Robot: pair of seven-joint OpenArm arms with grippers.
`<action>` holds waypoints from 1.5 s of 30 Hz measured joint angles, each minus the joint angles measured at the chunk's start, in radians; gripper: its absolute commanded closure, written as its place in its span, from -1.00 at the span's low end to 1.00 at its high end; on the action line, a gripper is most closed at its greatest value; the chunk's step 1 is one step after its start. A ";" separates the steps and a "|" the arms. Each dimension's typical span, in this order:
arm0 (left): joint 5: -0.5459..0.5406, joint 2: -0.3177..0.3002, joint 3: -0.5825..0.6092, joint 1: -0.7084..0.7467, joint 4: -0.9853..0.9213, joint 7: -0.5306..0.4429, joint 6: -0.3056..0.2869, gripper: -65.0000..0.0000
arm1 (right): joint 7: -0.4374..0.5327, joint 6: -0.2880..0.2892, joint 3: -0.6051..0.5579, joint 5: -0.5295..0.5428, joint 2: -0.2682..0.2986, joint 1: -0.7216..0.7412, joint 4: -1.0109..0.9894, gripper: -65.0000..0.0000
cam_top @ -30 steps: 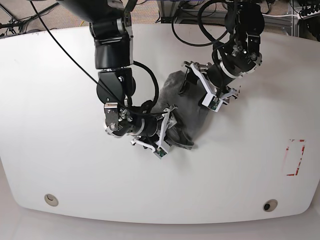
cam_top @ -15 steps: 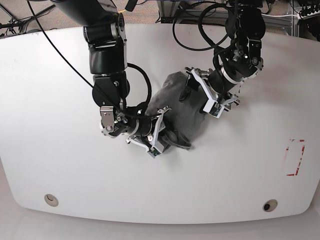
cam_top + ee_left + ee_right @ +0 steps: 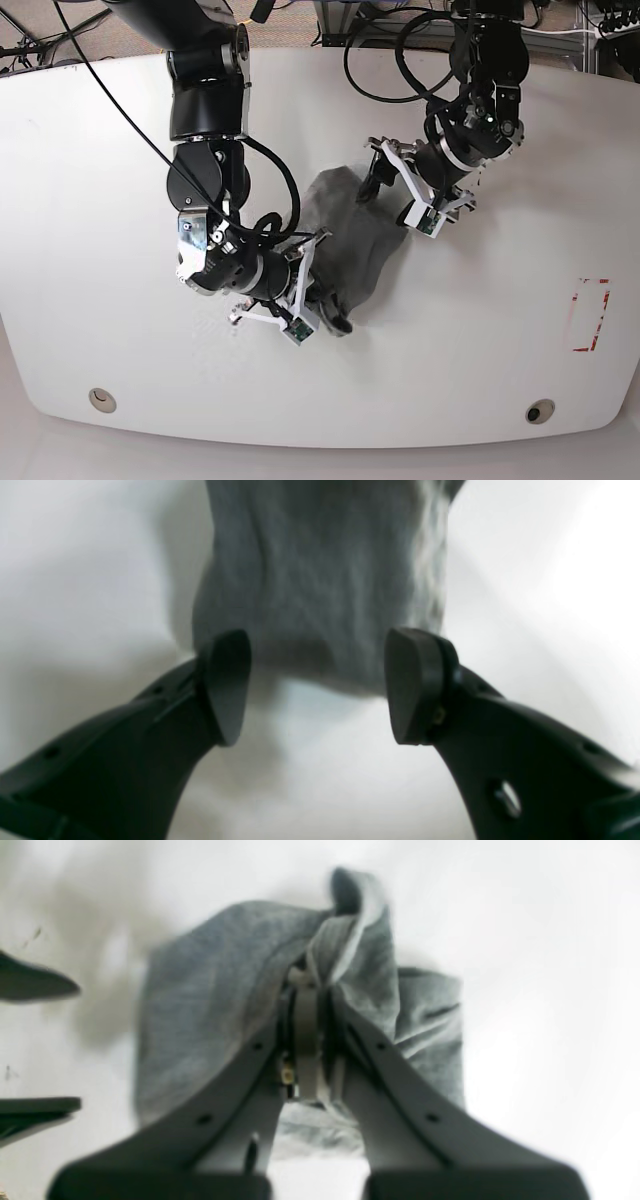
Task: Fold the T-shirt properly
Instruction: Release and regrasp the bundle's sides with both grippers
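Left wrist: left tool (image 3: 315, 685) is spread wide, nothing between the pads. The T-shirt (image 3: 320, 580) lies just past the fingertips on the white surface (image 3: 525, 605), its near edge roughly level with the pad tips. Can't tell if either pad touches the cloth; the view is blurred.

Right wrist: right tool (image 3: 310, 990) is pressed together on a bunched ridge of the T-shirt (image 3: 210, 1005), with fabric gathered up around the fingertips. The rest of the shirt spreads to both sides of the tool in loose wrinkled lobes, no flat panel or clean crease visible. Dark shapes at the left edge of the frame, can't identify them.

Base: the T-shirt (image 3: 350, 250) is a crumpled heap around the middle of the surface (image 3: 100, 150), running from the right tool (image 3: 305, 310) at the heap's near-left end up toward the left tool (image 3: 400, 190) at its far-right end. No sleeves, neckline or hem can be picked out. A red-marked rectangle (image 3: 590, 315) sits well apart at the right; two round fittings sit near the near edge.

Progress, my read: nothing folded yet. The shirt first needs spreading flat, then the sleeve and body folds. Only one end is gripped, so the left tool needs a hold before any stretch-out
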 measured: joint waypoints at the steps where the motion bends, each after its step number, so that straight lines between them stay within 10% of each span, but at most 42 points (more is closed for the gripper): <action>1: 0.001 0.000 0.000 0.000 -0.005 0.000 0.000 -0.20 | -0.021 0.000 0.000 -0.002 0.000 0.000 0.026 1.00; 10: 0.000 0.000 0.002 0.001 -0.013 0.000 0.000 -0.20 | -0.009 0.002 0.046 -0.012 0.020 0.013 0.065 0.87; 16: 0.001 0.002 0.002 0.001 -0.014 0.003 0.000 -0.20 | 0.178 -0.001 0.112 -0.019 0.067 0.060 -0.164 0.58; 27: 0.004 0.002 0.096 0.004 -0.013 0.005 -0.001 -0.20 | 0.519 -0.005 0.111 -0.016 0.178 0.231 -0.721 -0.78; 45: 0.033 0.071 0.124 -0.233 -0.127 -0.001 0.014 -0.20 | 0.328 0.000 0.144 -0.009 0.214 0.084 -0.347 0.05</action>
